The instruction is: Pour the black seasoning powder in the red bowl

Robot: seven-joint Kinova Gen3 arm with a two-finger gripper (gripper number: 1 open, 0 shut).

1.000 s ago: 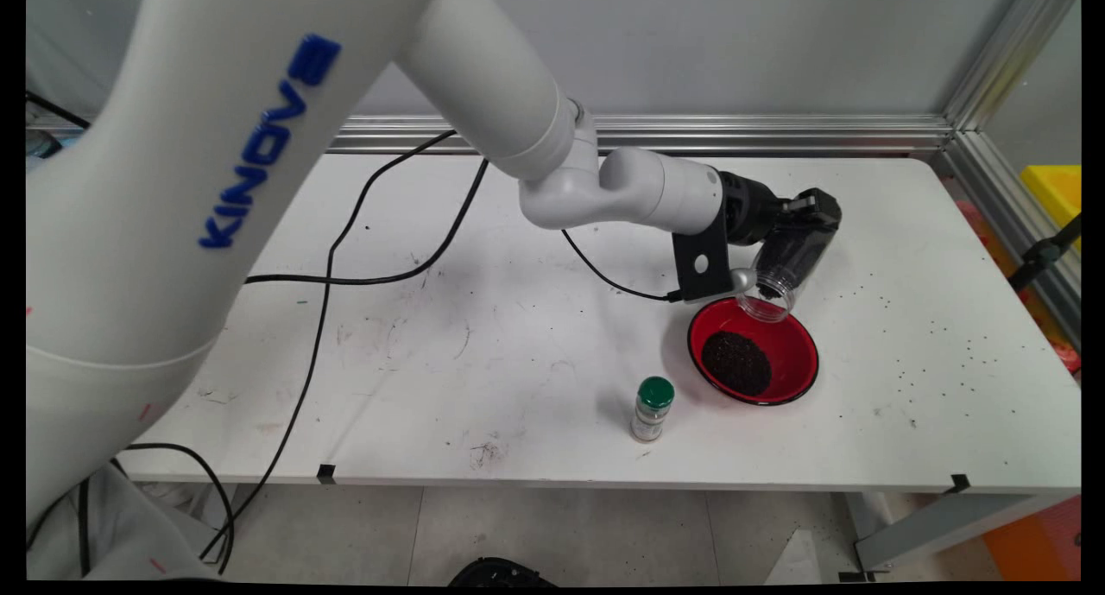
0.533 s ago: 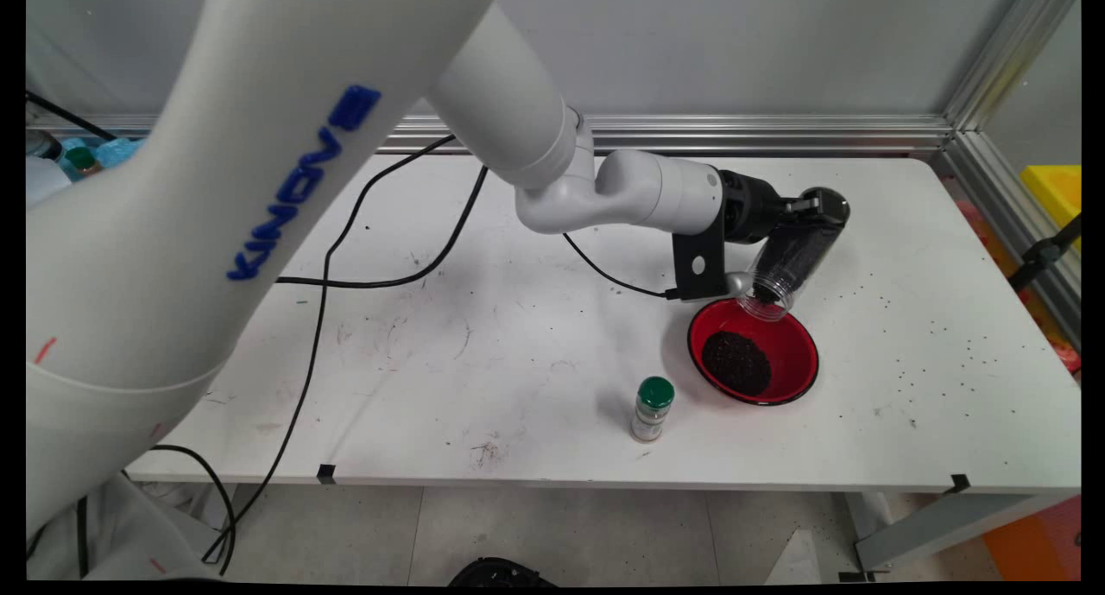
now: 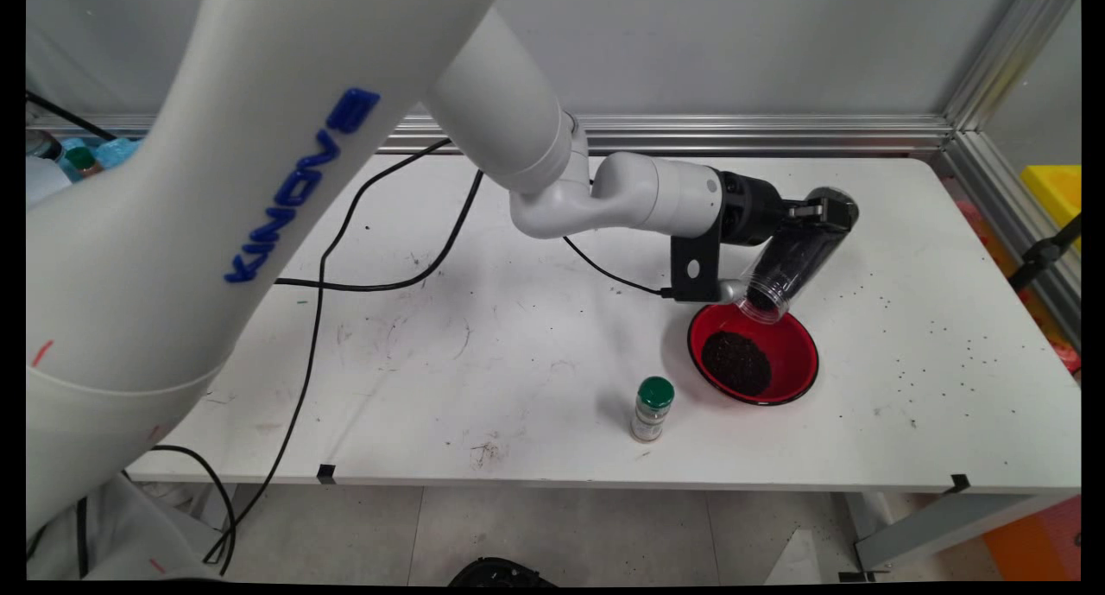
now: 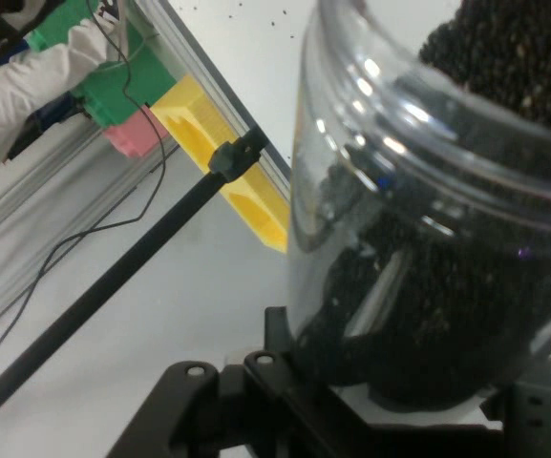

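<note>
My gripper [image 3: 807, 224] is shut on a clear jar [image 3: 787, 262] of small black grains, held tilted with its open mouth pointing down over the far rim of a red bowl [image 3: 794, 353]. A dark heap of the grains [image 3: 735, 363] lies inside the bowl. In the hand view the clear jar [image 4: 428, 210] fills the right half of the picture, with black grains packed inside it and the black linkage below it. A small bottle with a green cap [image 3: 652, 408] stands upright on the table, to the left of the bowl and nearer the front edge.
Black cables [image 3: 380, 232] trail across the table's left half. Scattered black grains [image 3: 941, 336] dot the table to the right of the bowl. An aluminium rail [image 3: 751, 133] runs along the back, and a yellow bin [image 3: 1055, 189] sits beyond the right edge.
The gripper has drifted slightly right and up, and the jar's tilt has eased a little. Bowl and green-capped bottle have not moved.
</note>
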